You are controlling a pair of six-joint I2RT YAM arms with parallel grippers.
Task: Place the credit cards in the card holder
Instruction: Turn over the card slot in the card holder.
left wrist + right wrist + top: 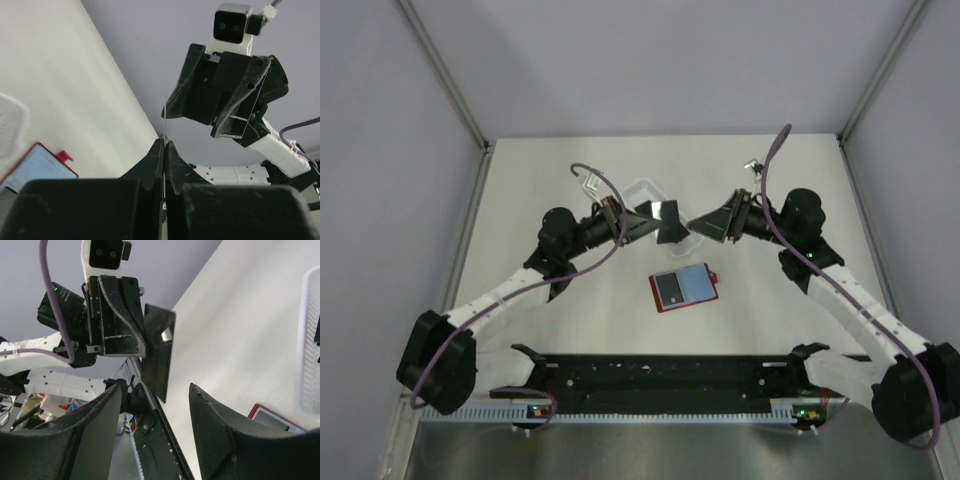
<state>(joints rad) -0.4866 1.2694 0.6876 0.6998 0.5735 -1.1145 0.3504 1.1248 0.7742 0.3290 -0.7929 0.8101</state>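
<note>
A black credit card (671,222) hangs in the air above the table's middle, with my left gripper (655,222) shut on its left edge. The left wrist view shows that card (165,107) edge-on as a thin line rising from the closed jaws of the left gripper (164,141). My right gripper (706,222) faces it from the right and stands open, its jaws apart and off the card (159,357). The red card holder (684,288) lies open on the table below. Another black card (671,290) rests on the left half of its pale blue inside.
A white plastic tray (642,190) sits just behind the two grippers and shows at the edge of the right wrist view (311,340). A black rail (660,372) runs across the near table edge. Grey walls enclose the table on three sides.
</note>
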